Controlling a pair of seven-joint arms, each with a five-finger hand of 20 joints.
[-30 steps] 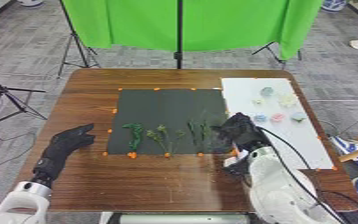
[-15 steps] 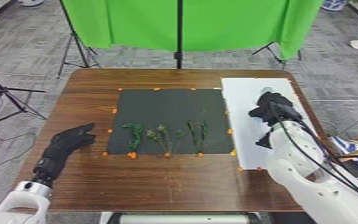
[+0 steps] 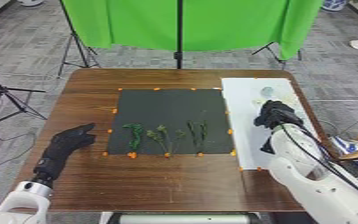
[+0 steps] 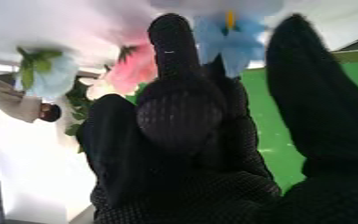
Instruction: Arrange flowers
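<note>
Showing brown wooden table (image 3: 171,185) across head view. Has green cloth (image 3: 189,25) hanging past far edge. Has black mat (image 3: 158,107) on table, left of white sheet (image 3: 238,95). Shows white right arm (image 3: 313,185) coming in from bottom edge, over sheet's near part, and white left arm (image 3: 23,202) at table's left side. Has right hand (image 3: 278,114) over middle of white sheet, among flowers. Shows right hand (image 4: 202,170) part open in right wrist view, with fingers curled and nothing visibly gripped; can't tell if touching petals. Has left hand (image 3: 64,143) left of mat, open and relaxed, holding nothing. Shows green stems on near half of black mat, in a row: leafy one (image 3: 135,137) leftmost, then branching one (image 3: 165,140), then thin ones (image 3: 203,132). Has flowers on white sheet: pale blue-green flower (image 3: 267,92) beyond right hand, pale yellowish flower (image 3: 257,101) just nearer. Shows more in right wrist view: light blue flower (image 4: 233,42) and pink flower (image 4: 133,69) right by fingers, pale blue flower (image 4: 53,79) with green leaves (image 4: 39,62) farther out. Has small orange marks (image 3: 157,89) dotted along mat edges.
</note>
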